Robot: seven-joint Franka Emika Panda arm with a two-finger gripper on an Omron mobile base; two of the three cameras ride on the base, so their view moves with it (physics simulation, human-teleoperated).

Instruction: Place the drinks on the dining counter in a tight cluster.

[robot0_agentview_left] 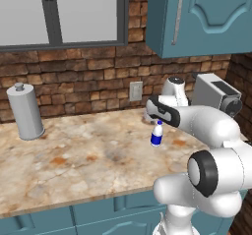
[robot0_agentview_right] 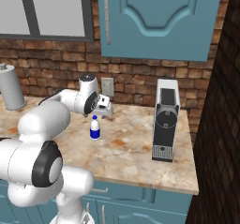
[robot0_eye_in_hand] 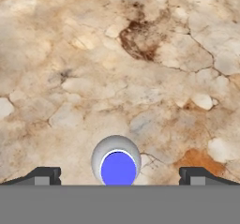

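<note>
One of the drinks, a tiny white bottle with a blue band, stands upright on the marbled counter by the brick wall. In the hand view I look straight down on its blue cap. My gripper hangs just above it and is open, one fingertip far out on each side of the cap, touching nothing. In the left base view the hand sits right over the bottle. The dining counter is out of view.
A tall grey canister stands at the counter's left back. A grey coffee machine stands to the right near a dark side wall. Teal wall cabinets hang overhead. The wall counter ends in a front edge.
</note>
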